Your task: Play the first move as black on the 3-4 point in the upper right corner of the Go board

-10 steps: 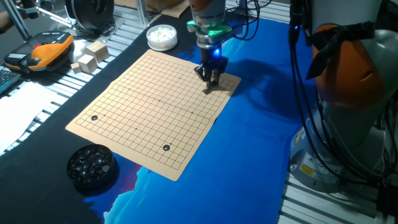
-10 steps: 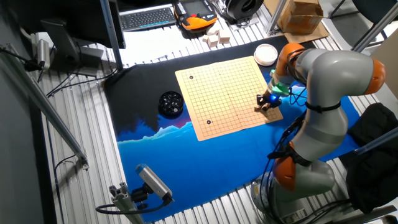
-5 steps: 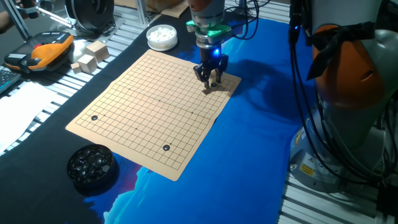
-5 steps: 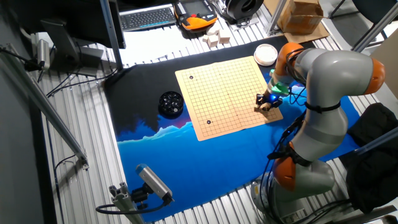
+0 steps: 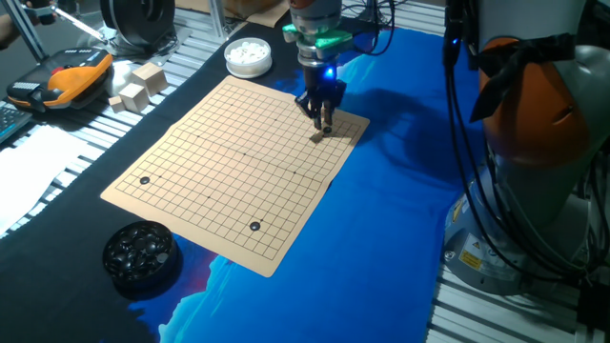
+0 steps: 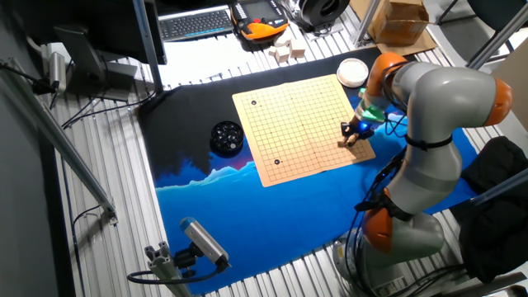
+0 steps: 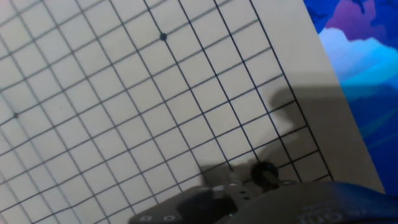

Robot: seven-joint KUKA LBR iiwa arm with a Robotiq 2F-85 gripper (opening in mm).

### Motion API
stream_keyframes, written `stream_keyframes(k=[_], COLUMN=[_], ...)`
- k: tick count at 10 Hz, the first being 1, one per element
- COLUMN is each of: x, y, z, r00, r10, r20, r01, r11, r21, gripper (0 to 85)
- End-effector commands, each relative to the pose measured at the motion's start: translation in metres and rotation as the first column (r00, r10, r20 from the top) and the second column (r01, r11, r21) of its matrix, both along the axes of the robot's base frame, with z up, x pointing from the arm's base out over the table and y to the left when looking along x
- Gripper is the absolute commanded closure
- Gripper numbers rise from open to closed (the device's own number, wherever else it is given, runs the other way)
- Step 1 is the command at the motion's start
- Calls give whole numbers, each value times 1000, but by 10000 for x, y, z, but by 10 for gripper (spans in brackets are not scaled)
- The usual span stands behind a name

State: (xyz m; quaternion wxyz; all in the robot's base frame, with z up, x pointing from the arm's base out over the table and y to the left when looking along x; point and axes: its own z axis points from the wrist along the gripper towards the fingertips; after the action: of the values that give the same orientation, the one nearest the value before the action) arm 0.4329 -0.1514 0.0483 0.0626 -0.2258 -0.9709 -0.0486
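The gripper [image 5: 324, 120] hangs over the Go board [image 5: 229, 162] in the upper middle of the frame; the jaws look nearly together. A black stone [image 7: 264, 172] sits on the grid below, seemingly released; next comes a straight lift clear.

A tan Go board [image 7: 124, 93] with thin black lines fills the picture. A small black stone [image 7: 263, 172] sits near its edge. A blue cloth [image 7: 364, 62] lies beside it.
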Motion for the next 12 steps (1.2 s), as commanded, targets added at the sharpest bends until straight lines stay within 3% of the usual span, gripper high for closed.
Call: stream_keyframes(k=[1,2,5,6,7,8,9,12], x=[15,45,163,192,223,230,240,333], y=[-8,-24,-122,-140,-153,-156,-174,-266], z=[26,67,259,306,363,417,445,507], r00=[1000,1000,998,997,992,989,984,974], r10=[9,21,61,77,123,145,173,220], r20=[0,1,-5,1,18,25,39,45], r01=[-9,-21,-60,-77,-122,-144,-172,-219], r11=[1000,1000,998,997,992,989,985,975], r21=[2,8,23,15,-19,-33,-16,-24], gripper=[680,850,850,850,850,850,850,850])
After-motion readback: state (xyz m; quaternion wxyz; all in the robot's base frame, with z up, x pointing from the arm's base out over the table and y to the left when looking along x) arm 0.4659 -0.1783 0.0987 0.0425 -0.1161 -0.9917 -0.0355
